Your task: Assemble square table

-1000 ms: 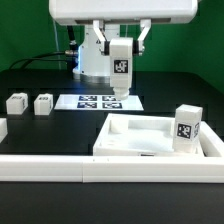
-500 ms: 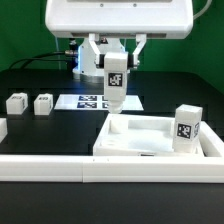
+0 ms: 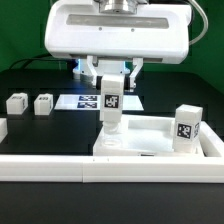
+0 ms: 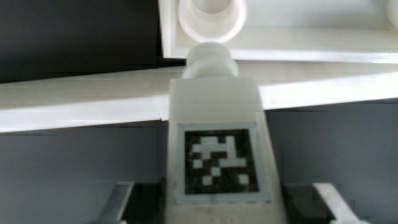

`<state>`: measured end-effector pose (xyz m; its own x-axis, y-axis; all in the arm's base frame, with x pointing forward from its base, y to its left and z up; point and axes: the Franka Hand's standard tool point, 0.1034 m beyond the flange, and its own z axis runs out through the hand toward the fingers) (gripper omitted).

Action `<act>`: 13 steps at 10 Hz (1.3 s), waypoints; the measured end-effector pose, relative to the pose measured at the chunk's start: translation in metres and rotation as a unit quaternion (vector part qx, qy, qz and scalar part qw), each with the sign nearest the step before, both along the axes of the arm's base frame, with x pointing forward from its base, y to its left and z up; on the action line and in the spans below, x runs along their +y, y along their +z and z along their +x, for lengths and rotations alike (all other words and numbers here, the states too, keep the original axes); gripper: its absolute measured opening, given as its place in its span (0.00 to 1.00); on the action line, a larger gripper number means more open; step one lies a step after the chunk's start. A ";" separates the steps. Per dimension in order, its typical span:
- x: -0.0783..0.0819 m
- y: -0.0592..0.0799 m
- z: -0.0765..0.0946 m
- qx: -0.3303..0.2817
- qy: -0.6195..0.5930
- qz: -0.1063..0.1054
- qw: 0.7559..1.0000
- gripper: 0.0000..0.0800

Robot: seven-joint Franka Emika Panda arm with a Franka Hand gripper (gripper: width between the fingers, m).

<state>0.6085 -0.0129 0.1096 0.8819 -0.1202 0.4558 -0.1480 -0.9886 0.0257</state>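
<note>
My gripper (image 3: pixel 112 84) is shut on a white block leg (image 3: pixel 110 108) with a black-and-white tag and holds it upright. The leg's lower end is down at the corner of the white square tabletop (image 3: pixel 160 148) that lies near and on the exterior view's left. In the wrist view the leg (image 4: pixel 217 130) runs from between my fingers (image 4: pixel 111 202) to a round socket (image 4: pixel 217 14) in the tabletop (image 4: pixel 311 35). I cannot tell whether it touches. A second tagged leg (image 3: pixel 186 127) stands at the tabletop's right side.
Two more legs (image 3: pixel 15 102) (image 3: pixel 43 102) lie on the black table at the exterior view's left. The marker board (image 3: pixel 88 100) lies behind the tabletop. A long white border rail (image 3: pixel 60 168) runs along the front.
The gripper has moved down with the leg, toward the tabletop's near left corner.
</note>
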 end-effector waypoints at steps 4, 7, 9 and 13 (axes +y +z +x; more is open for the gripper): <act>0.007 -0.008 -0.005 0.008 0.005 0.001 1.000 0.36; 0.006 -0.015 -0.009 0.014 0.005 -0.001 1.000 0.36; 0.006 -0.016 -0.010 0.015 0.005 -0.001 1.000 0.36; 0.008 -0.029 -0.010 0.001 0.011 -0.010 1.000 0.36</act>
